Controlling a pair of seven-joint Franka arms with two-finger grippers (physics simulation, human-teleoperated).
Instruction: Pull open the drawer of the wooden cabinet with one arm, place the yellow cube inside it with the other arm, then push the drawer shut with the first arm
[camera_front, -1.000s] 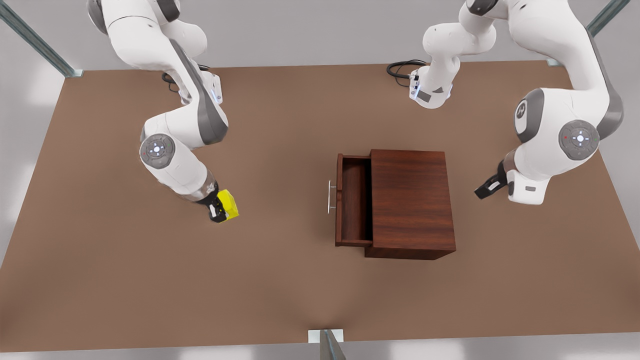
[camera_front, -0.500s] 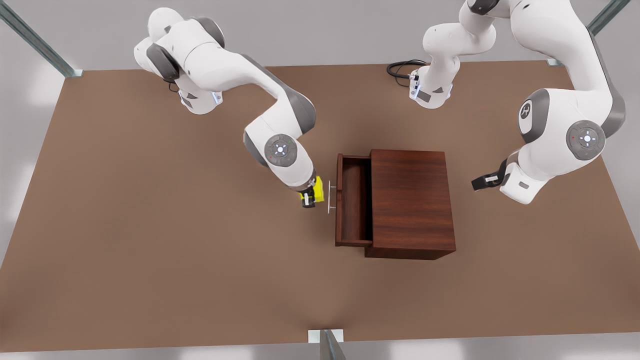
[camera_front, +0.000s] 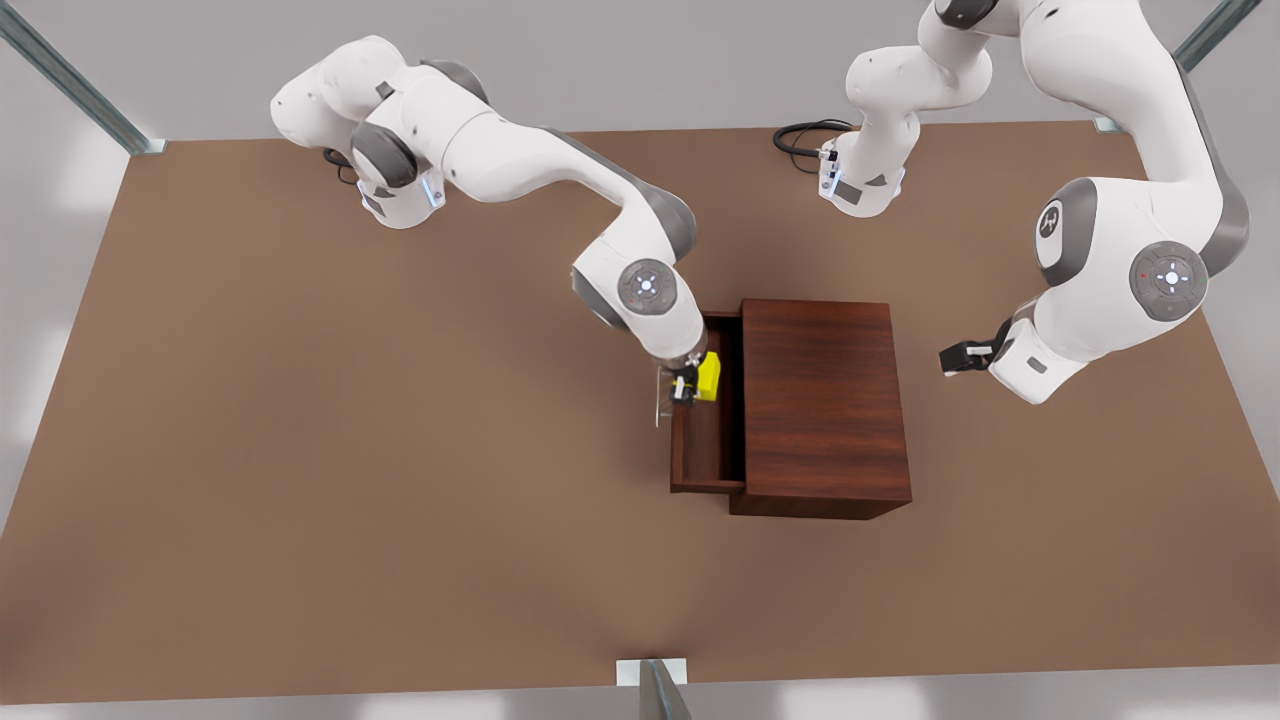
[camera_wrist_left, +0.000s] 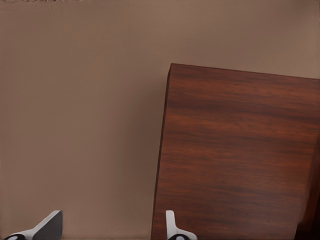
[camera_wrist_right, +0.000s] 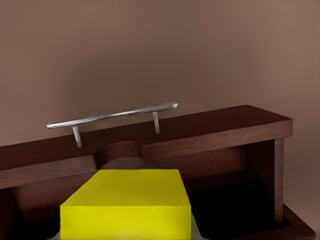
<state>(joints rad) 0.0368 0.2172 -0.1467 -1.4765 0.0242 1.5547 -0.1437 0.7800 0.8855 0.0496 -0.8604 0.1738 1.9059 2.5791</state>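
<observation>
The wooden cabinet (camera_front: 822, 400) stands mid-table, its drawer (camera_front: 708, 445) pulled out toward the front view's left. The silver bar handle (camera_front: 658, 400) shows on the drawer's front panel. My right gripper (camera_front: 690, 388), on the arm at the front view's left, is shut on the yellow cube (camera_front: 709, 376) and holds it over the open drawer. In the right wrist view the cube (camera_wrist_right: 127, 202) hangs just inside the front panel, behind the handle (camera_wrist_right: 112, 116). My left gripper (camera_front: 960, 355) waits open off the cabinet's far side, looking onto the cabinet top (camera_wrist_left: 240, 155).
The brown table (camera_front: 300, 480) stretches wide around the cabinet. Black cables (camera_front: 800, 135) lie by the arm base at the back. Metal frame posts (camera_front: 655, 690) stand at the table's edges.
My right arm has swung from the table's left side toward the cabinet, carrying the yellow cube to a spot over the open drawer. The left gripper has shifted only slightly.
</observation>
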